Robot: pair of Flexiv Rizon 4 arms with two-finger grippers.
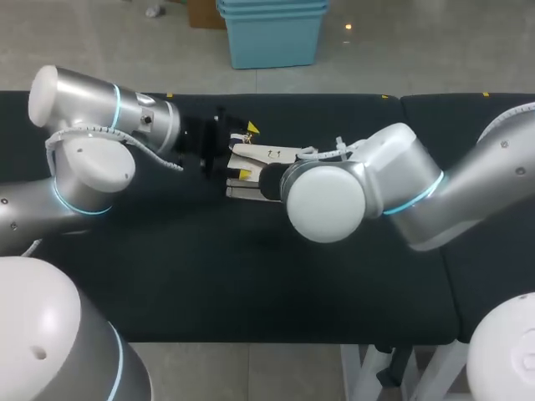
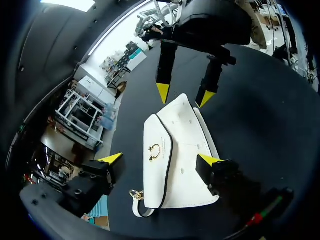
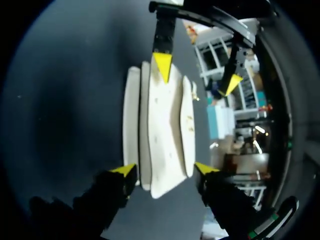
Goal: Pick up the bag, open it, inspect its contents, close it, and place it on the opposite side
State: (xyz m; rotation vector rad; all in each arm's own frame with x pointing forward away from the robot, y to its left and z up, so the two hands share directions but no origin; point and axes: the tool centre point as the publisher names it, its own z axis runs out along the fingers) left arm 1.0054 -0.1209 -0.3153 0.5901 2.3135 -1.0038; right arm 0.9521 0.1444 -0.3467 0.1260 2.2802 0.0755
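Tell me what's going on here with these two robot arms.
Both arms are at a white bag lying on the black table. The left hand straddles one end of it, open, with one finger standing clear of the bag's side. The right hand is at the opposite end, facing the left one; it is opening, not gripping. The bag's flap looks closed, and the bag seems to rest on the table, not yet picked up.
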